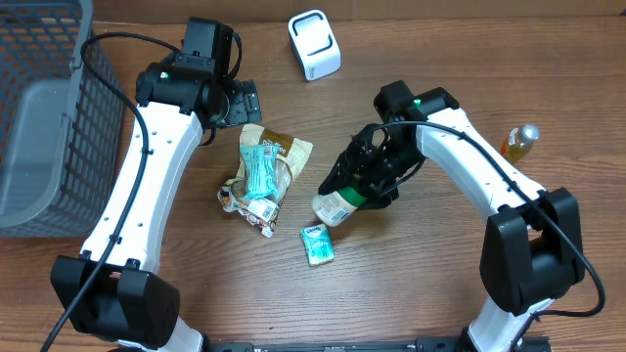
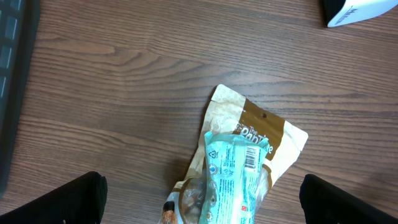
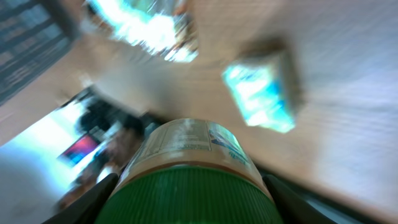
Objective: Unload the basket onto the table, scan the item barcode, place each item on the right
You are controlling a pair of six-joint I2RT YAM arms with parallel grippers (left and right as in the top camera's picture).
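Table: one, wood-grain top, mid-brown, the grain running left to right in the overhead view. It fills the frame from edge to edge. Finish matte, with a faint pale sheen toward the far right. In the right wrist view the surface is blurred.

Basket: one, grey mesh walls, paler solid bottom, standing at the table's far-left corner, cut off by the frame.

Light: even, from above; shadows soft and short.

The jar has a green lid and a cream label. The packet is teal, the pouch tan and brown. The scanner is white, the basket grey mesh, the table brown wood-grain.
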